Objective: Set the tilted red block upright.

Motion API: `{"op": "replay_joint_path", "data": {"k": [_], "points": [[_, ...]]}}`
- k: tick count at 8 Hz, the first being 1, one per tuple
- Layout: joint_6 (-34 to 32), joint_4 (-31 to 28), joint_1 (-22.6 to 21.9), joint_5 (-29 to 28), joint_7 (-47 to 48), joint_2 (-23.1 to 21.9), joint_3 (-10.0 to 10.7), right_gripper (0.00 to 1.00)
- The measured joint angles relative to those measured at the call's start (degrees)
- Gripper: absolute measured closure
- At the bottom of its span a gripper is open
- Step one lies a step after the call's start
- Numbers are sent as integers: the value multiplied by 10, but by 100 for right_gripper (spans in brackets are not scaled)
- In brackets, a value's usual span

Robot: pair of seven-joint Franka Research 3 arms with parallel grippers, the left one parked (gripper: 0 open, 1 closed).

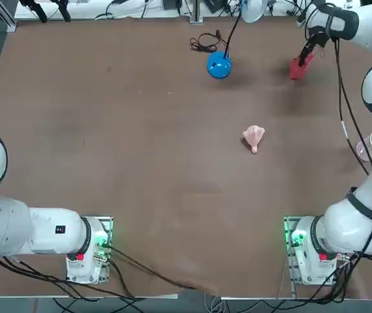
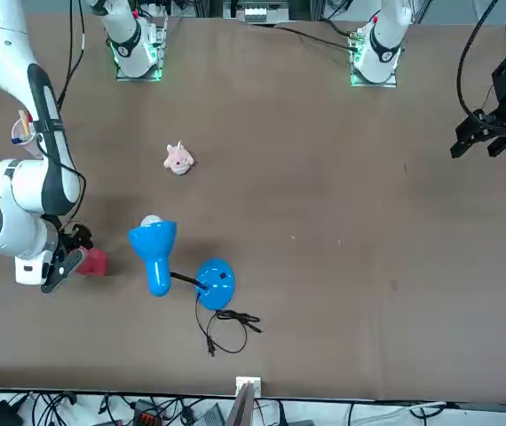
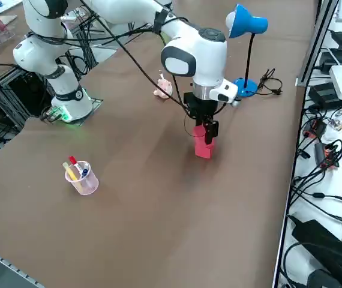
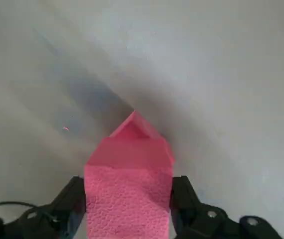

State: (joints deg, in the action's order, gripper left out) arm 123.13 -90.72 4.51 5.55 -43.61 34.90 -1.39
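Worktop (image 1: pixel 140 182) of plain brown carries only a few things, and the working arm reaches out to its far right corner. The blue desk lamp (image 1: pixel 219 64) stands at the far edge near the middle, its black cord curled beside the base; the pale pink toy (image 1: pixel 254 137) lies toward the centre, well apart from the work; a clear cup of pens (image 3: pixel 81 177) sits near the right edge, closer to the arm's base.

The right gripper (image 3: pixel 207 133) hangs over the far right corner with its fingers (image 4: pixel 70 204) closed narrowly on the red block (image 3: pixel 203 144), one pad on each broad side, as the wrist view shows. The block's upper end is in the grip and its lower end is well clear of the surface. In the top view it leans away from the gripper, so it looks tilted rather than square to the table.

By my reading the grasp is made and the righting is the step in hand. The next move calls for turning the wrist until the long axis stands vertical, lowering until the bottom face sits flat, then parting the fingers gently and rising straight up, so that the tall, narrow block is not nudged over.
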Motion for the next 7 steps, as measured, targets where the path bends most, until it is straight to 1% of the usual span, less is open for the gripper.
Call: {"op": "replay_joint_path", "data": {"k": [1, 2, 3, 4, 5, 7], "points": [[0, 3, 0, 0, 0, -1, 0, 25], [0, 5, 0, 0, 0, -1, 0, 26], [0, 10, 1, 0, 6, -1, 0, 30], [-2, 17, 1, -1, 18, -1, 0, 32], [-12, 26, 2, -10, 45, -2, 0, 32], [-39, 37, 3, -58, 121, -9, 0, 32]]}}
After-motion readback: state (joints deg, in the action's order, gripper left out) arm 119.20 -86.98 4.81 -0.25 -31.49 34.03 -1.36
